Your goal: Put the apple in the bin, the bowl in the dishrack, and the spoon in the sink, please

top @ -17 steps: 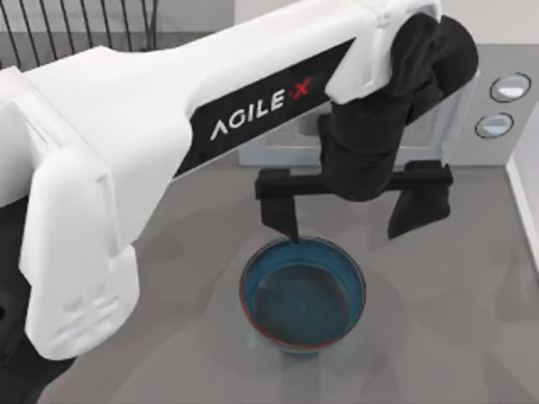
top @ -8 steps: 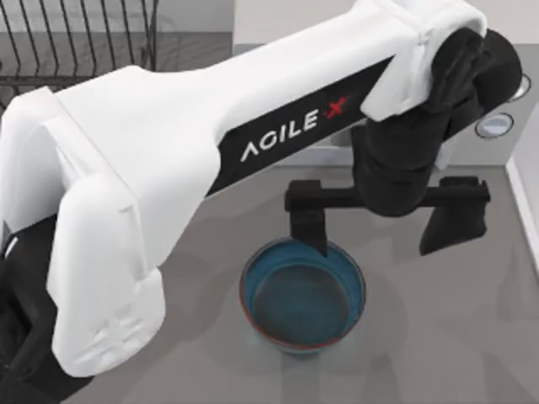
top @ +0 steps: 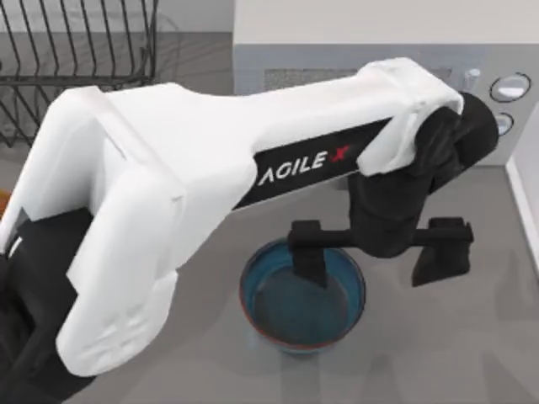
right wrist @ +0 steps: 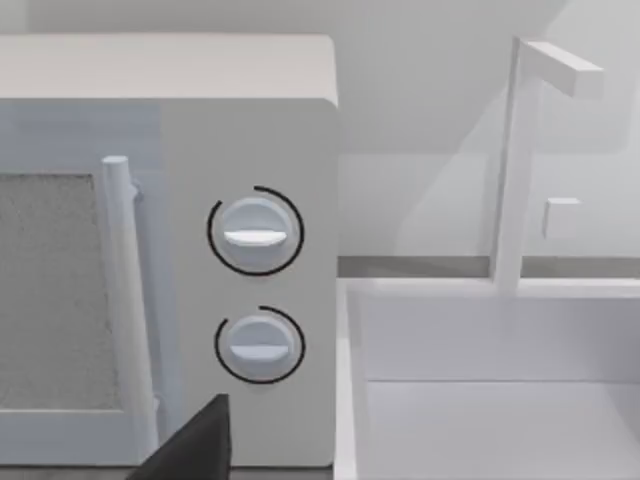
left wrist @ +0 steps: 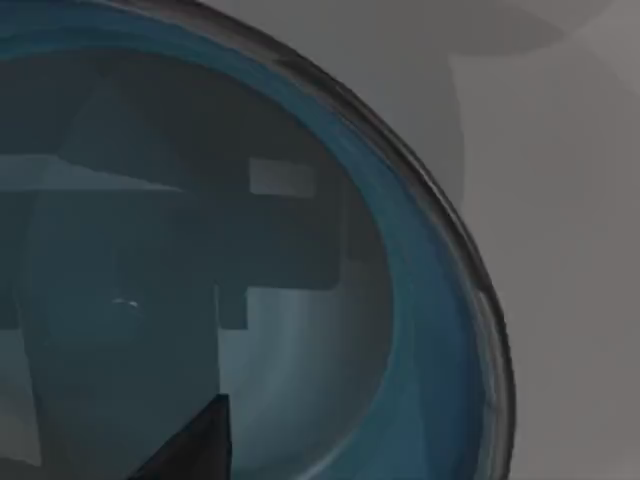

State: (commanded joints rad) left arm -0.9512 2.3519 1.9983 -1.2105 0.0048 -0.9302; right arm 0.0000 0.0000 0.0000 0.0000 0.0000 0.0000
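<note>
A: From the top view, the left gripper (top: 379, 252) is spread, one finger inside the bowl (top: 303, 295) on the bench (top: 455, 353).
B: Left wrist view: bowl (left wrist: 420, 300) interior close.
A: Bowl step; closing on the rim comes next, then the dishrack (top: 76, 50).
B: Right wrist view faces a microwave (right wrist: 250, 270) and the sink (right wrist: 480, 400); I cannot tell the right gripper's state.

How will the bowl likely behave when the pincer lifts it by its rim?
The bowl looks rigid, so it should keep its shape. Its glossy inside may be slippery. With the left pincer open, one finger inside and one outside, a one-sided rim grip would probably tilt it.
</note>
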